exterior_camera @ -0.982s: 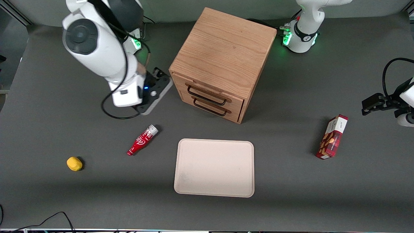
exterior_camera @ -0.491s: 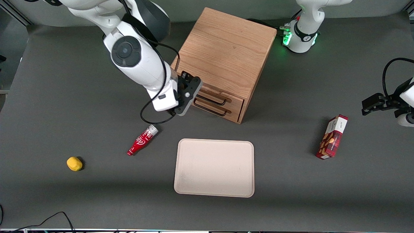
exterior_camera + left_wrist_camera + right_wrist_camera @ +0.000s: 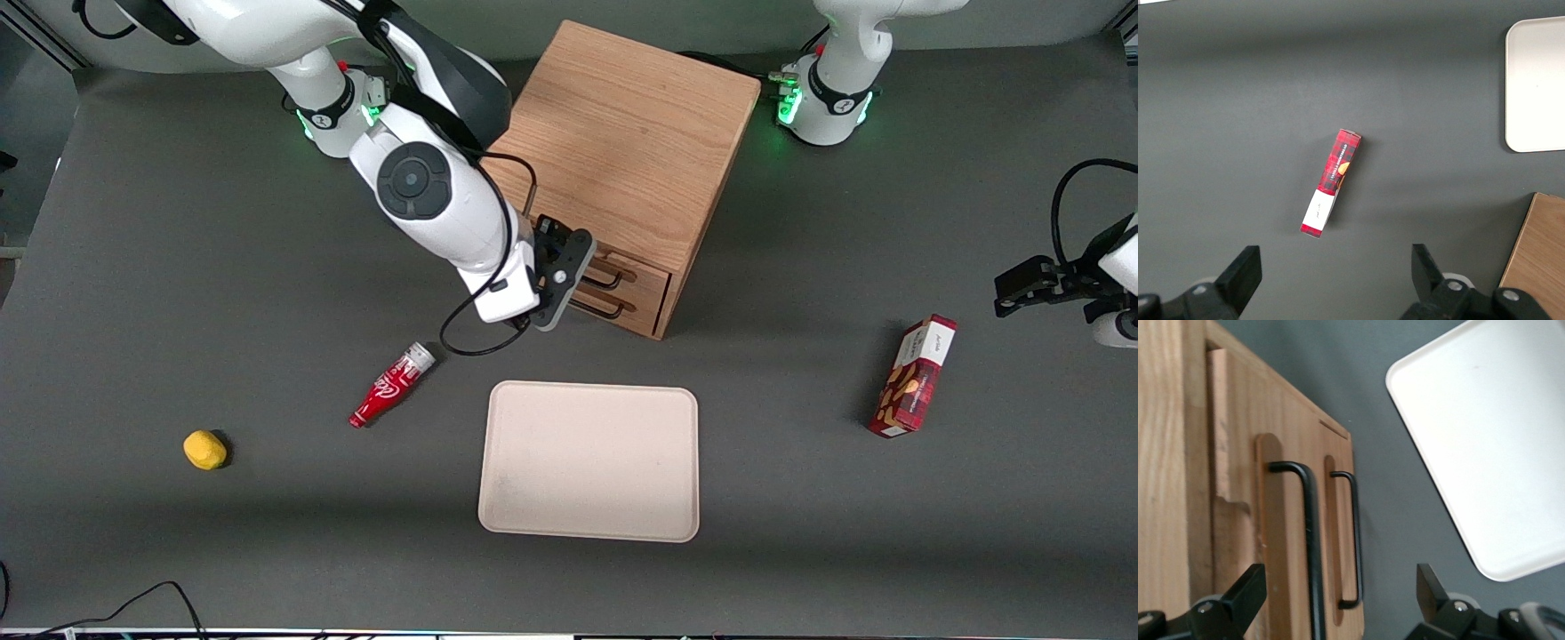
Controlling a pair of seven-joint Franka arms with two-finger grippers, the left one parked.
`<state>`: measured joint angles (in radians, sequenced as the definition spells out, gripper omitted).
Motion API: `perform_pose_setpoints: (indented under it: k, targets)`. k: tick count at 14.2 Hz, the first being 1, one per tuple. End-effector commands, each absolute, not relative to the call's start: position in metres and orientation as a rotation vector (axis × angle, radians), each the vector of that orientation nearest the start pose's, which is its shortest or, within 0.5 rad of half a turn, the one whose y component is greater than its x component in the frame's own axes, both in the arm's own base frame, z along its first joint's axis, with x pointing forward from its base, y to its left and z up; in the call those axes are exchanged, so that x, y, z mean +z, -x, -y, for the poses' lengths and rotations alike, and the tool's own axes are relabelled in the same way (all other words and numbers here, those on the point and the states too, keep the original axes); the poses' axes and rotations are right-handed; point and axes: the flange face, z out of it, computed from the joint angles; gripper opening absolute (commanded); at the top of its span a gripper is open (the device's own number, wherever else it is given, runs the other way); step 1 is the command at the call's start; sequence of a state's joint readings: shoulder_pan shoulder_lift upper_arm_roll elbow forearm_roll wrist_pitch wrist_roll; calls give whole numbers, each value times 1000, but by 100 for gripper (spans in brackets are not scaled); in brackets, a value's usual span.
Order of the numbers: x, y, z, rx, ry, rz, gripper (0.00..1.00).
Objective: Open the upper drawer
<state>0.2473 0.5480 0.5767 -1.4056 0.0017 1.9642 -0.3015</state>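
The wooden cabinet [image 3: 613, 151] stands mid-table with two drawers in its front. The upper drawer [image 3: 633, 269] looks pushed in flush; its thin black wire handle [image 3: 1310, 540] runs along the front, just above the lower drawer's handle [image 3: 1355, 540]. My right gripper [image 3: 576, 267] hovers close in front of the drawer fronts and hides much of both handles in the front view. In the right wrist view the gripper [image 3: 1337, 608] is open and empty, its fingers [image 3: 1238, 600] spread wide on either side of both handles, touching neither.
A cream tray [image 3: 589, 460] lies nearer the front camera than the cabinet; it also shows in the right wrist view [image 3: 1491, 433]. A red bottle [image 3: 391, 385] and a yellow object [image 3: 204, 449] lie toward the working arm's end. A red box [image 3: 916, 376] lies toward the parked arm's end.
My right arm swung from the working arm's end of the table across to the cabinet front. The gripper now sits in front of the drawers. Nothing else moved.
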Motion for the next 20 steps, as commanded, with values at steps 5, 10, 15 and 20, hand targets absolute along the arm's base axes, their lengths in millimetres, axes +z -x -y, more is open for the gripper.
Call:
perform_pose_setpoints:
  k: [5, 10, 15, 20]
  targets:
    - [389, -538, -465, -86, 2456, 1450, 100]
    - [371, -558, -453, -92, 2474, 1477, 100]
    - [400, -564, -448, -79, 2481, 1446, 100]
    - [409, -570, -445, -87, 2469, 1456, 100]
